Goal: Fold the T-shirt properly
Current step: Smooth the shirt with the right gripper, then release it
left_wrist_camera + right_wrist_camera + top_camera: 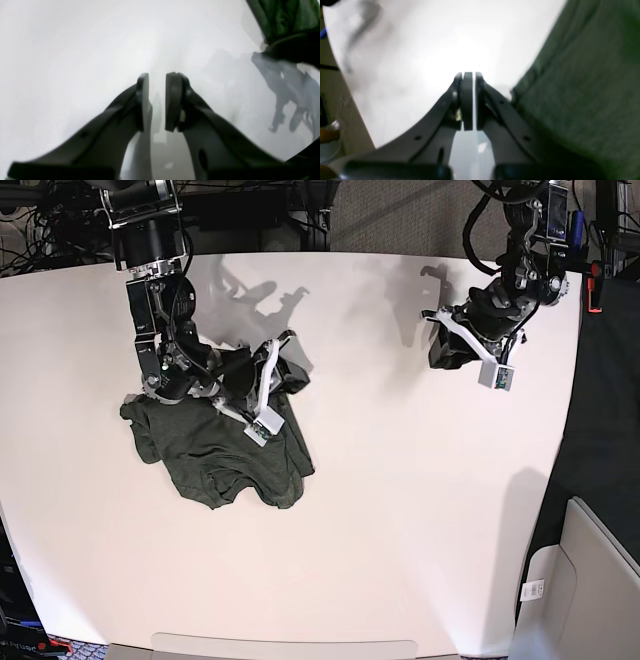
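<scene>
One crumpled T-shirt [215,455], no clear axis

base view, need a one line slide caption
Crumpled dark olive-green knit T-shirt on white table, right gripper over it, left gripper apart.

White table [400,530], crumpled T-shirt [215,450]

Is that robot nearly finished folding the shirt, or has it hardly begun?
Hardly begun, it seems. Done: nothing shows; the T-shirt lies crumpled in a heap on the white table. In hand: nothing; the right gripper is shut and empty beside the cloth, the left gripper hangs slightly open over bare table. Left: spreading it flat and every fold.
</scene>
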Available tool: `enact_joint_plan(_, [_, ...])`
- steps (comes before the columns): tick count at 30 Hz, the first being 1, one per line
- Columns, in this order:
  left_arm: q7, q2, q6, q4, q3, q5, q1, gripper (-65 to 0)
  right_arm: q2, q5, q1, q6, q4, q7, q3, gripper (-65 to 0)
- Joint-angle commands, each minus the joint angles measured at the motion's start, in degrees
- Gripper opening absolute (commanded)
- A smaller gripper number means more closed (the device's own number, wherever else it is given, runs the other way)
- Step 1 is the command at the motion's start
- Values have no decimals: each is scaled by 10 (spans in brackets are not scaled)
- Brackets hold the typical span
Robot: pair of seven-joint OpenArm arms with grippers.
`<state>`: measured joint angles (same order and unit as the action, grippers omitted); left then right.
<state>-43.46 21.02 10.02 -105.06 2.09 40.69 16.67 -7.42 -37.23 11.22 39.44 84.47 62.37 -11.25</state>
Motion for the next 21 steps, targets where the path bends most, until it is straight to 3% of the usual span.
enact_joint_plan(1, [11,7,3,-12,-5,6,-3,-551,3,-11,17,3,15,-14,0,-648])
enact_joint_plan(10, [11,7,3,-12,-5,6,-3,-551,-7,-11,28,3,87,21,4,-648])
enact_joint_plan(15, [11,7,3,-15,-5,6,-3,-551,-53,-36,3,4,146,21,21,-648])
enact_joint_plan(21, [11,7,3,-15,-5,6,-3,-551,-122,-118,-56,4,196,24,133,-648])
